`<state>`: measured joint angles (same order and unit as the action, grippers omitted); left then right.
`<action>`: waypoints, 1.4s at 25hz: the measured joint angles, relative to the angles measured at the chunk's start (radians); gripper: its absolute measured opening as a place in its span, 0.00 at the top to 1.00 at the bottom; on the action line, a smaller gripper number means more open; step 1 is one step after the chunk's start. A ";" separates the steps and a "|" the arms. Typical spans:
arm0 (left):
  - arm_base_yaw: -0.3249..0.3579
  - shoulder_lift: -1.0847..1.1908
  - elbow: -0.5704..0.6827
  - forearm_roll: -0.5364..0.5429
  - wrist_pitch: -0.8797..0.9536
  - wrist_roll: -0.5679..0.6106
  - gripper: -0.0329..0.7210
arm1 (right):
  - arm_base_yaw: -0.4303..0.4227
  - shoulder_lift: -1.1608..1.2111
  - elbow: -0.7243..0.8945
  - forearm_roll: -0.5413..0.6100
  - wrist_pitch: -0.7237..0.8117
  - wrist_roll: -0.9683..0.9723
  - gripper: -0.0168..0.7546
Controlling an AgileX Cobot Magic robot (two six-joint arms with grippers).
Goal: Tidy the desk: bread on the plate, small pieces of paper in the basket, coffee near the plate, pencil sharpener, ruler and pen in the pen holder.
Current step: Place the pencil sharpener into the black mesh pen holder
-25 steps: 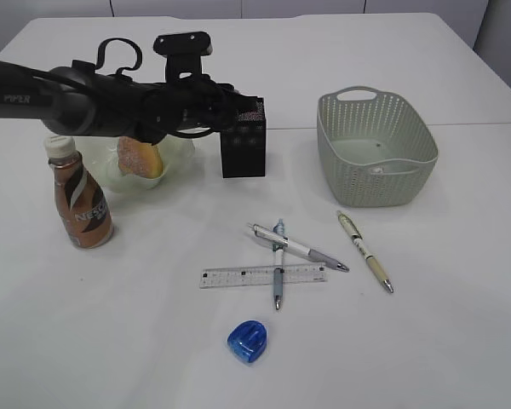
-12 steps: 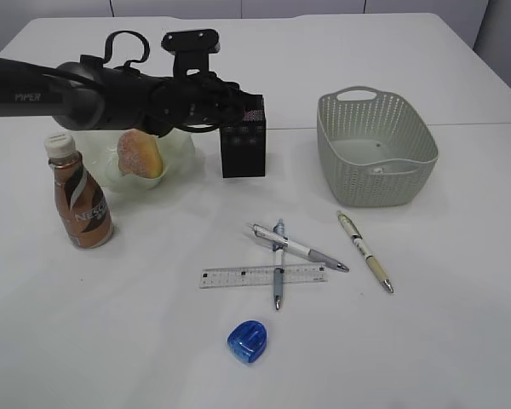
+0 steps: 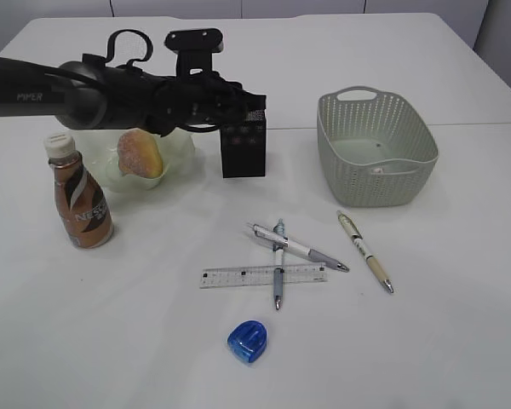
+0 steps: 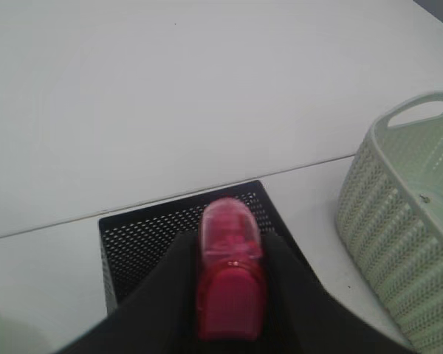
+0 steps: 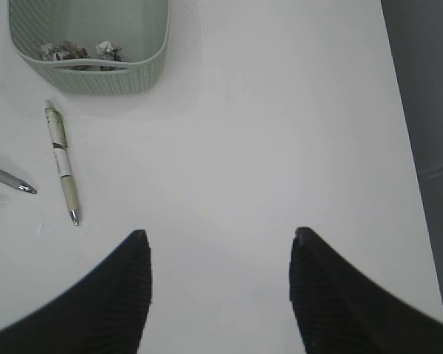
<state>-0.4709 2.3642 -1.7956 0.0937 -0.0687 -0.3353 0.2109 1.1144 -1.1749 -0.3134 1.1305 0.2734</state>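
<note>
A red pencil sharpener (image 4: 229, 276) sits pinched between the fingers of my left gripper (image 4: 230, 243), directly above the open top of the black mesh pen holder (image 4: 151, 236). In the exterior view that gripper (image 3: 245, 106) hangs over the pen holder (image 3: 243, 152). A blue pencil sharpener (image 3: 249, 342), a clear ruler (image 3: 262, 275) and three pens (image 3: 298, 247) (image 3: 278, 266) (image 3: 364, 251) lie on the table. The bread (image 3: 140, 154) rests on the pale plate (image 3: 180, 150), with the coffee bottle (image 3: 81, 200) beside it. Paper scraps (image 5: 77, 50) lie in the basket (image 5: 88, 74). My right gripper (image 5: 218, 236) is open over bare table.
The green basket (image 3: 376, 149) stands at the right rear, also seen at the right edge of the left wrist view as the basket (image 4: 406, 221). A cream pen (image 5: 62, 162) lies left of my right gripper. The table's right edge (image 5: 402, 133) runs close by.
My left arm has shifted slightly right with the red sharpener; it now hovers over the pen holder. Nothing else moved.
</note>
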 joint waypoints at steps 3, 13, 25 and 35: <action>-0.010 0.000 0.000 0.022 0.000 0.000 0.73 | 0.000 0.000 0.000 0.000 -0.002 0.000 0.37; -0.021 0.000 0.000 0.036 -0.021 0.000 0.73 | 0.000 0.000 0.000 -0.006 -0.002 0.001 0.37; -0.021 0.000 0.000 0.036 -0.048 0.000 0.73 | 0.000 0.000 0.000 -0.008 -0.004 0.001 0.37; -0.021 0.000 0.000 0.036 -0.069 0.000 0.72 | 0.000 0.000 0.000 -0.008 -0.005 0.001 0.37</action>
<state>-0.4919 2.3642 -1.7956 0.1296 -0.1380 -0.3353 0.2109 1.1144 -1.1749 -0.3212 1.1260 0.2749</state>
